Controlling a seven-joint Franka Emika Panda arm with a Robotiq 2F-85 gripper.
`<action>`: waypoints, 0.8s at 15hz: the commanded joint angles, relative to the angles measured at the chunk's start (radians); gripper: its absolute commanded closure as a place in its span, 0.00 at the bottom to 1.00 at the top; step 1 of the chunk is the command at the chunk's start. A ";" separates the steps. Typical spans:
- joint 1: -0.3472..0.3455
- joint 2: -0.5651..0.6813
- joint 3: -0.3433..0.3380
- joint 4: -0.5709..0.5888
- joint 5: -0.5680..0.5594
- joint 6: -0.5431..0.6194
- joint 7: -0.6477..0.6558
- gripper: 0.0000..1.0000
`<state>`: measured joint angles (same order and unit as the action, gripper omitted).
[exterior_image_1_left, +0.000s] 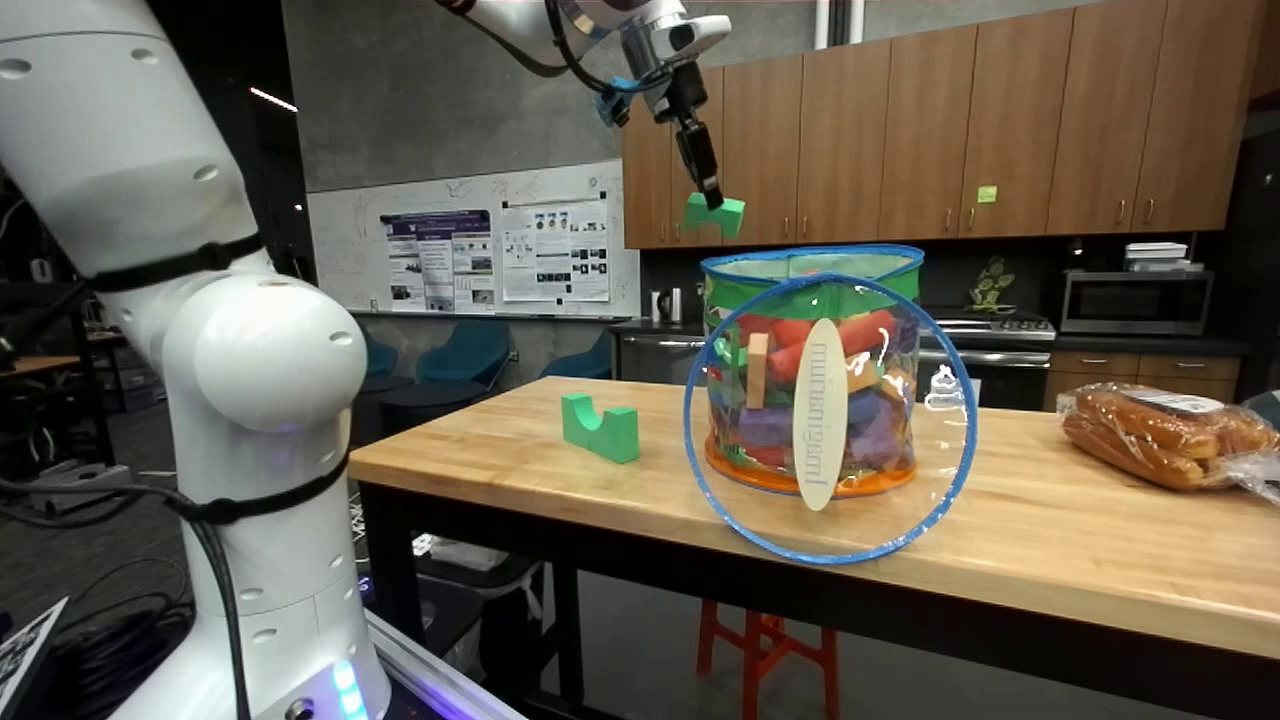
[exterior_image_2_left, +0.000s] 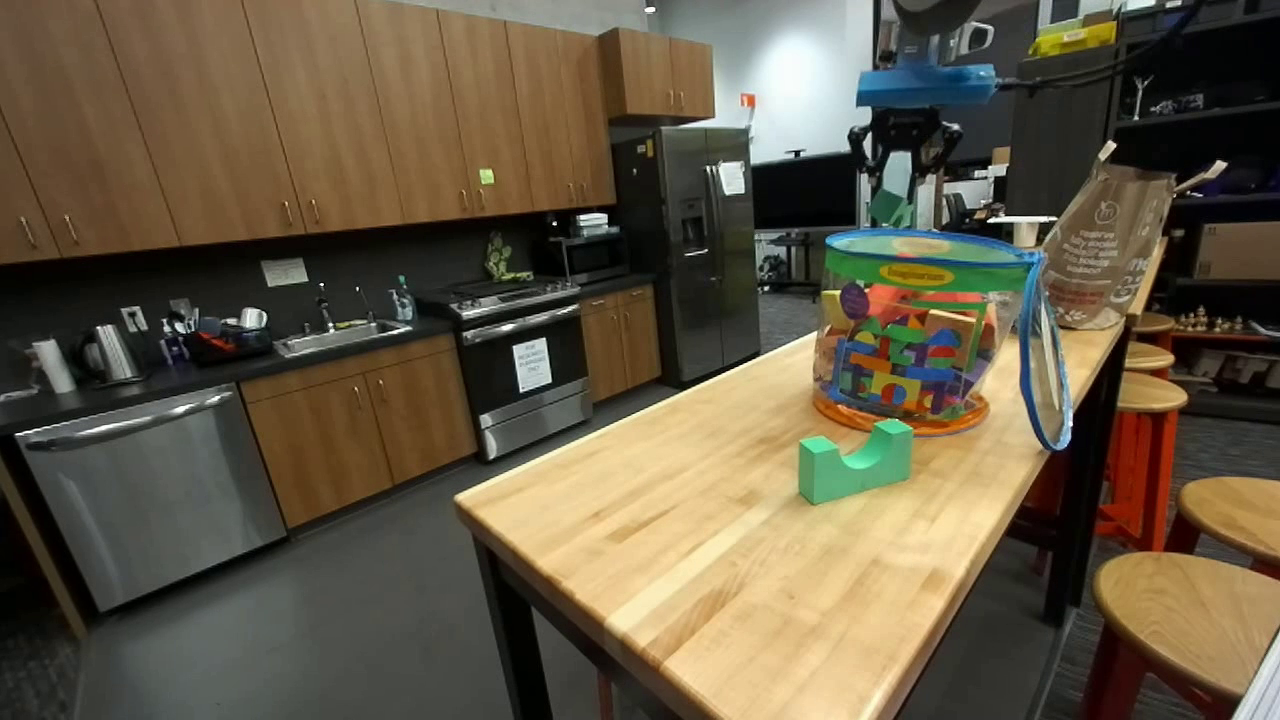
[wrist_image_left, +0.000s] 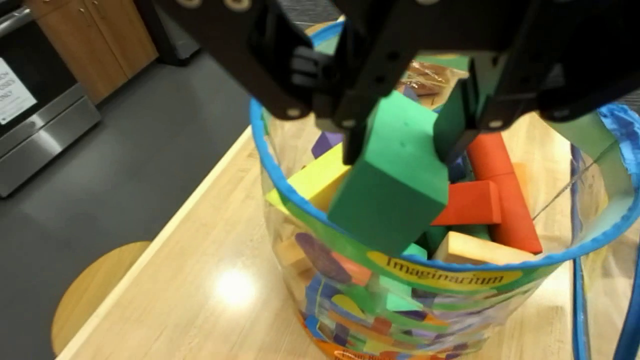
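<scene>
- Table (exterior_image_2_left: 690, 520): bin (exterior_image_2_left: 915, 273) supported upright.
- Lid (exterior_image_1_left: 820, 415): hung on near side, in an exterior view; bin thus uncovered.
- Gripper (wrist_image_left: 400, 140): closed on green block (wrist_image_left: 395, 195), pinched across opposite faces, higher than bin.
- Loose block (exterior_image_1_left: 600, 430): left of bin, steadied by flat base.

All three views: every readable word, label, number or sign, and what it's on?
"Imaginarium": yellow oval on the clear tub.
"Imaginarium", running vertically: pale oval on the tub's lid.
"Foam", next word unclear: orange base.
"ONLY", probably; rest unclear: oven sign.
Too small or blurred: wall posters, paper bag, bread label, fridge paper, backsplash sheet.
No numbers legible.
</scene>
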<state>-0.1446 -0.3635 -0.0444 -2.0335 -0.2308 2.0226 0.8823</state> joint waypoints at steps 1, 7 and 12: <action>0.029 -0.086 0.049 -0.048 0.038 -0.021 -0.060 0.85; 0.080 -0.121 0.124 -0.133 0.119 -0.021 -0.101 0.85; 0.091 -0.112 0.164 -0.214 0.146 -0.021 -0.076 0.85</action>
<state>-0.0582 -0.4629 0.1067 -2.2031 -0.1076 2.0026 0.8070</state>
